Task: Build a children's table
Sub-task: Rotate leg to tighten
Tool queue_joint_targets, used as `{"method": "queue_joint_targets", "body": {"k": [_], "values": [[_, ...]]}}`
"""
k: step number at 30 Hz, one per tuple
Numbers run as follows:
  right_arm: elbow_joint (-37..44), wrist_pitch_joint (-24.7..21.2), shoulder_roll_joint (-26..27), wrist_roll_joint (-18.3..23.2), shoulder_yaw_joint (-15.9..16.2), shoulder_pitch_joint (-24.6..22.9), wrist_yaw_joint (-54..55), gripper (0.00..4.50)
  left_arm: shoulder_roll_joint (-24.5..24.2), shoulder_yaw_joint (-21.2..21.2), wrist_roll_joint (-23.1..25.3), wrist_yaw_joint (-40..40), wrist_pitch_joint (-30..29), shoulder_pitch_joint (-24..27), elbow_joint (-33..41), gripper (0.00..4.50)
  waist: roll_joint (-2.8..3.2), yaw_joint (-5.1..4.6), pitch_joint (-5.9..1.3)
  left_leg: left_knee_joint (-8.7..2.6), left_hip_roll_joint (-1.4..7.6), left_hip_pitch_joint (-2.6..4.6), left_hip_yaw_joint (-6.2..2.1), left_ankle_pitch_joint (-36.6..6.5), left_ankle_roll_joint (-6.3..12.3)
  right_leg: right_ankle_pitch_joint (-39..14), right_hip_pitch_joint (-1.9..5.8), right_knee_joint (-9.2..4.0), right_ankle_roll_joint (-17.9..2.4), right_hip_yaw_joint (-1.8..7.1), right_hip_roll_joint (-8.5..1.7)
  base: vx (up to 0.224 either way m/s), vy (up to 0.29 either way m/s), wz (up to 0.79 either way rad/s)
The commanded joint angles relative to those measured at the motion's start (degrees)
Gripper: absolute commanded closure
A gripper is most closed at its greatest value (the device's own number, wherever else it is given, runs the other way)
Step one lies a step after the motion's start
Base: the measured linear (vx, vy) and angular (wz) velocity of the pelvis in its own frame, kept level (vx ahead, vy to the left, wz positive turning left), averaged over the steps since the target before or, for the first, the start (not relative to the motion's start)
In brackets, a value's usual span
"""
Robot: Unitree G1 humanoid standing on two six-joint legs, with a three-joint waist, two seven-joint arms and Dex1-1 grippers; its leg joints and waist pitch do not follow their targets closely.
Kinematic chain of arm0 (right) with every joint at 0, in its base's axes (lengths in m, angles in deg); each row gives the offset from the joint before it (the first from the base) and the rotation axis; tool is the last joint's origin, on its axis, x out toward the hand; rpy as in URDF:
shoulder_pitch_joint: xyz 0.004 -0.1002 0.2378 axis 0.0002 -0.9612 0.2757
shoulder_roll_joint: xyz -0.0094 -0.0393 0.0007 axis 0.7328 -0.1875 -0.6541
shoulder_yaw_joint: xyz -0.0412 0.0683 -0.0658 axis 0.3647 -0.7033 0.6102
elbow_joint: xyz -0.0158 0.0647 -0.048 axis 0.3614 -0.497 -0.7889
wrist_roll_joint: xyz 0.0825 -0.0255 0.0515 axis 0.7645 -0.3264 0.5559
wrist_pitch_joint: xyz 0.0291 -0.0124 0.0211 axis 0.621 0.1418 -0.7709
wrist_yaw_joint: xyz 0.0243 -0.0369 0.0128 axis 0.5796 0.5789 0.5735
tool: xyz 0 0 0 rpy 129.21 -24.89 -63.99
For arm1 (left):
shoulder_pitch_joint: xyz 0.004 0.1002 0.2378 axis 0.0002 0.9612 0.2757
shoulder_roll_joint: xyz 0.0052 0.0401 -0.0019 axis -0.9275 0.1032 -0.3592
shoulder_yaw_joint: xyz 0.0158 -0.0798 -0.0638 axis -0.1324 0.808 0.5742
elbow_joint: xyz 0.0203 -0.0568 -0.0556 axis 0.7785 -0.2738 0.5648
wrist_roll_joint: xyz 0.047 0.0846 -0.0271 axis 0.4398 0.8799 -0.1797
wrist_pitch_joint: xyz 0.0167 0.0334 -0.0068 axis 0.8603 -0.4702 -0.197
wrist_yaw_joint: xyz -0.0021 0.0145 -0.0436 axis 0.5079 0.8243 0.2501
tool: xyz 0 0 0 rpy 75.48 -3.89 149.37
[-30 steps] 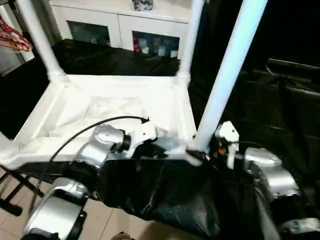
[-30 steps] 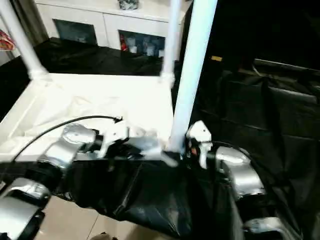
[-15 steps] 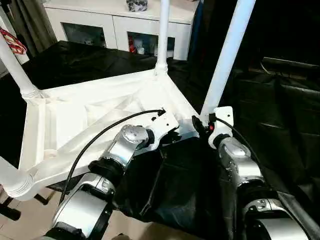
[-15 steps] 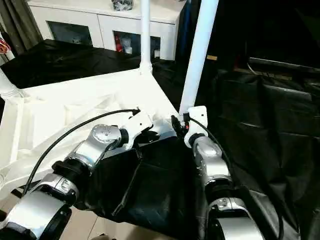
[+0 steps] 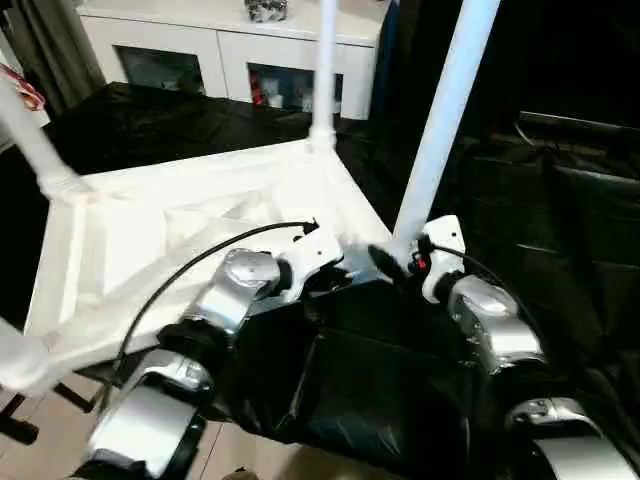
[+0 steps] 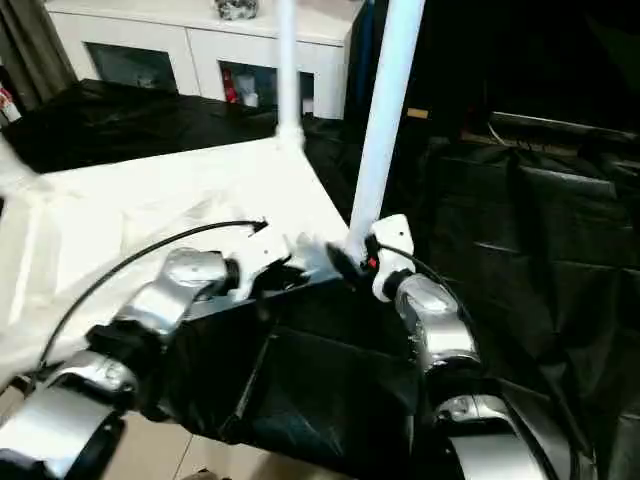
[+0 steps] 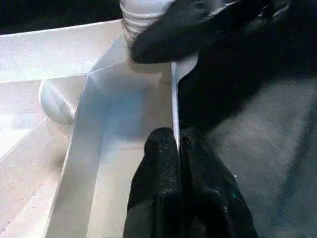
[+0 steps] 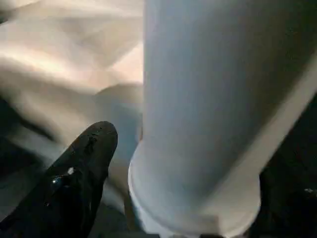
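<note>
Table (image 5: 190, 225) lies upside down on a black-draped surface (image 5: 380, 390), ribbed underside up, legs pointing up out of the corner sockets. Far-left leg (image 5: 30, 140) stands at the left corner, a near-left leg base (image 5: 20, 360) shows at the picture's lower left, the back leg (image 5: 324, 70) rises at the far corner, and the near-right leg (image 5: 440, 120) stands at the corner closest to both grippers.

Left gripper (image 7: 179, 148) is clamped on the thin near rim (image 7: 174, 104) of the top, one finger (image 7: 158, 163) inside the rim and the other outside, pressed together with only the rim wall between. It sits on the near edge, just left of the near-right corner.

Right gripper (image 5: 395, 262) is at the base of the near-right leg. In the right wrist view the leg (image 8: 208, 99) stands close in front, its flared base (image 8: 193, 208) low, with one black finger (image 8: 84, 158) just beside it; the gap between them looks small and contact can't be told. The second finger is partly visible at the right of the leg's base, so the fingers stand apart, around the leg.

Key relation: the leg's long axis runs straight up, roughly crosswise to the right fingers, and its base lies directly ahead of them. Right arm is nearer the leg; left arm is busy steadying the top. Likely next: the right fingers need to close on the leg low down, near the socket.
</note>
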Motion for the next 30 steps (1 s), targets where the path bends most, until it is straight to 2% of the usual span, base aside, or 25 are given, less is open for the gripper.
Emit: {"method": "queue_joint_targets", "body": {"k": [1,3,7,8,13,14,16,21,22,25,27,28,30], "values": [[3.91,0.66,-0.11,0.81,4.75,-0.98,-9.06,0.59,0.12,-1.6,-1.3,-3.69,2.76,0.57,1.27,4.5,-0.57,0.37,-3.32,-3.05,1.91,-0.07,-0.37,-10.31,4.71,-11.21,3.36,-4.65,-10.1,2.74,-4.78,0.0,0.0,0.0],[6.75,-0.39,-2.86,2.09,6.52,-2.56,-15.83,0.59,-1.8,-1.28,-1.95,-6.76,3.43,0.6,1.52,4.5,-0.71,0.62,-3.33,-2.91,1.95,-0.13,-0.27,-10.25,5.03,-10.35,3.38,-4.47,-10.58,2.75,-4.74,0.0,0.0,0.0],[8.67,-1.07,-4.61,2.55,7.9,-3.62,-19.55,0.59,-3.09,-1.06,-2.36,-8.55,3.64,0.54,1.65,4.5,-0.67,0.8,-3.39,-2.84,2.02,-0.02,-0.25,-9.92,4.99,-9.56,3.23,-4.38,-11.15,2.74,-4.77,0.0,0.0,0.0],[9.78,-1.68,-5.56,2.66,8.6,-4.19,-21.5,0.74,-3.77,-0.83,-2.48,-9.47,3.82,0.44,1.62,4.5,-0.67,0.88,-3.42,-2.85,2.01,-0.05,-0.28,-9.61,4.96,-9.16,3.28,-4.26,-11.35,2.71,-4.78,0.0,0.0,0.0],[12.39,-3.98,-6.72,3.52,8.92,-5.32,-24.73,0.93,-4.94,-0.71,-3.18,-11.69,4.56,0.3,1.31,4.5,-0.62,1.3,-3.44,-2.81,2.0,-0.03,-0.28,-9.41,4.73,-9.49,3.25,-4.28,-11.07,2.67,-4.77,0.0,0.0,0.0],[12.81,-4.21,-6.92,3.63,9.02,-5.48,-25.03,1.12,-5.2,-0.73,-3.36,-12.37,4.62,0.32,1.33,4.5,-0.6,1.45,-3.44,-2.78,2.01,-0.01,-0.25,-9.55,4.66,-9.71,3.23,-4.33,-11.01,2.71,-4.8,0.0,0.0,0.0],[13.29,-4.38,-7.09,3.74,9.15,-5.71,-25.22,1.21,-5.47,-0.71,-3.59,-12.92,4.67,0.33,1.32,4.5,-0.53,1.79,-3.46,-2.86,2.13,0.13,-0.28,-9.62,4.38,-10.0,3.12,-4.31,-10.79,2.73,-4.86,0.0,0.0,0.0],[14.36,-5.07,-6.82,3.93,9.02,-6.37,-24.88,1.65,-5.65,-0.59,-3.73,-13.47,4.67,0.49,1.27,4.5,-0.57,1.78,-3.44,-2.91,2.05,0.08,-0.31,-10.13,3.69,-10.72,3.18,-4.36,-10.6,2.7,-4.84,0.0,0.0,0.0],[14.45,-5.17,-6.71,3.96,8.98,-6.42,-24.76,1.65,-5.62,-0.56,-3.74,-13.46,4.66,0.51,1.24,4.5,-0.33,1.83,-3.45,-2.91,2.04,0.07,-0.36,-10.05,3.65,-10.56,3.2,-4.33,-10.59,2.7,-4.85,0.0,0.0,0.0],[14.33,-5.51,-5.57,4.1,8.05,-6.59,-22.76,1.77,-4.82,-0.36,-3.64,-12.16,4.3,0.47,1.03,4.5,-0.4,1.79,-3.46,-2.9,2.04,0.06,-0.32,-10.05,3.56,-10.08,3.19,-4.36,-10.71,2.69,-4.84,0.0,0.0,0.0],[13.98,-5.13,-3.83,4.64,6.53,-6.49,-19.82,1.8,-3.5,0.16,-4.1,-10.47,2.89,0.28,1.01,4.5,-0.39,1.74,-3.41,-2.96,2.06,0.04,-0.36,-10.14,3.41,-10.07,3.12,-4.33,-10.81,2.67,-4.83,0.0,0.0,0.0],[12.68,-6.49,-1.65,4.04,5.1,-5.73,-14.11,1.8,-1.85,0.35,-3.63,-7.03,1.46,-0.27,0.43,4.5,-0.3,1.72,-3.4,-2.97,2.01,0.12,-0.38,-10.63,3.1,-11.01,3.11,-4.44,-10.65,2.68,-4.87,0.0,0.0,0.0],[10.46,-5.86,0.68,2.6,4.07,-4.74,-7.78,1.8,0.14,0.49,-2.8,-2.79,0.28,-1.04,-0.68,4.5,-0.26,1.33,-3.23,-3.26,2.0,0.25,-0.53,-11.85,1.97,-13.79,2.96,-4.73,-10.27,2.67,-5.01,0.0,0.0,0.0]]}}
